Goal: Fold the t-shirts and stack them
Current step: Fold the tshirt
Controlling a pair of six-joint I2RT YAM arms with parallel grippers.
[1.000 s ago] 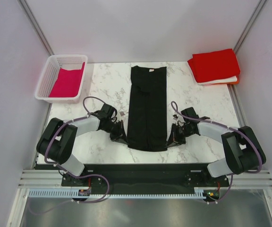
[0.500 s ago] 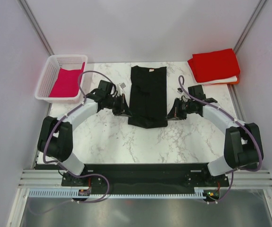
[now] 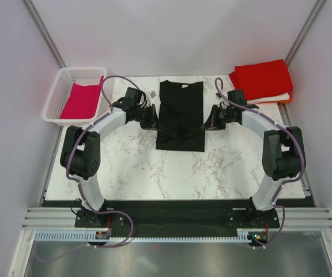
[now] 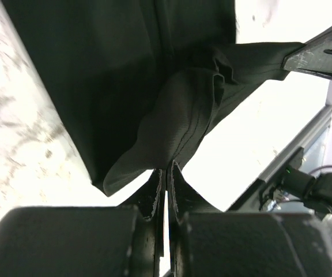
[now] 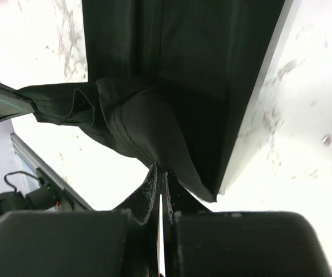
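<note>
The black t-shirt (image 3: 180, 118) lies in the middle of the marble table, folded into a narrow strip with its near end lifted and carried back over itself. My left gripper (image 3: 151, 121) is shut on the hem's left corner, seen as bunched black cloth (image 4: 177, 115) in the left wrist view. My right gripper (image 3: 209, 123) is shut on the hem's right corner, seen as cloth (image 5: 154, 121) in the right wrist view. Folded red t-shirts (image 3: 262, 79) are stacked at the back right over white and orange ones. A magenta t-shirt (image 3: 83, 99) lies in the basket.
The white lattice basket (image 3: 59, 92) stands at the back left. The marble table (image 3: 172, 167) shows bare in front of the black shirt. Grey walls enclose the back and both sides.
Both grippers have carried the black shirt's near hem away from the arm bases toward the collar. The shirt now looks about two thirds as long as one second ago.
</note>
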